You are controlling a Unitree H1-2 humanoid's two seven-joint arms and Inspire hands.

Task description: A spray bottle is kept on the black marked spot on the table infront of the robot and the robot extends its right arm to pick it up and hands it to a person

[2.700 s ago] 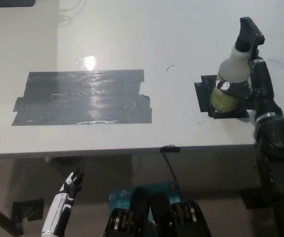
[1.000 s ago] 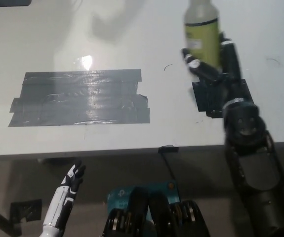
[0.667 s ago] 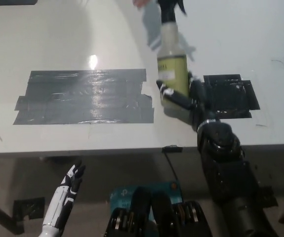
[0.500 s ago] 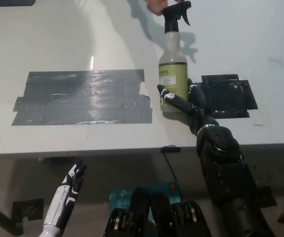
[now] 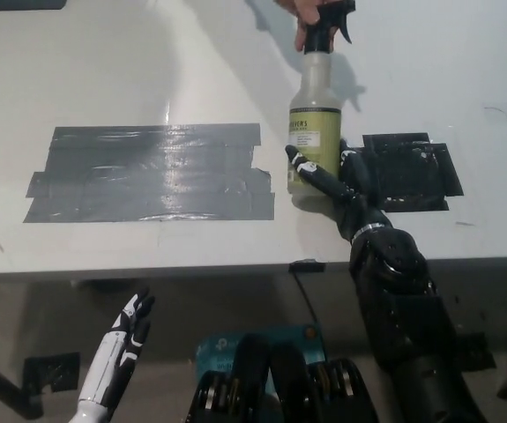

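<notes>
- The white table [image 5: 147, 53] fills the upper part of the head view; its near edge runs across the middle, as it did half a second ago
- A broad patch of grey tape [image 5: 147, 172] lies on the table's left half, unmoved since the earlier picture
- The black right arm [image 5: 403, 326] rises from the bottom right to the table edge, in much the same pose as half a second ago
- The spray bottle [image 5: 315, 132] stands upright between the grey tape and the black marked spot [image 5: 412, 172], just left of that spot rather than on it; it sits slightly further up the picture than before
- The right hand [image 5: 337, 181] is clamped around the bottle's lower body, fingers wrapped over the green label
- The left hand [image 5: 125, 339] hangs below the table edge at lower left, fingers straight and slightly apart, holding nothing
- A person's hand [image 5: 304, 18] at the top edge now grips the bottle's black trigger head; half a second ago it was only just beside it
</notes>
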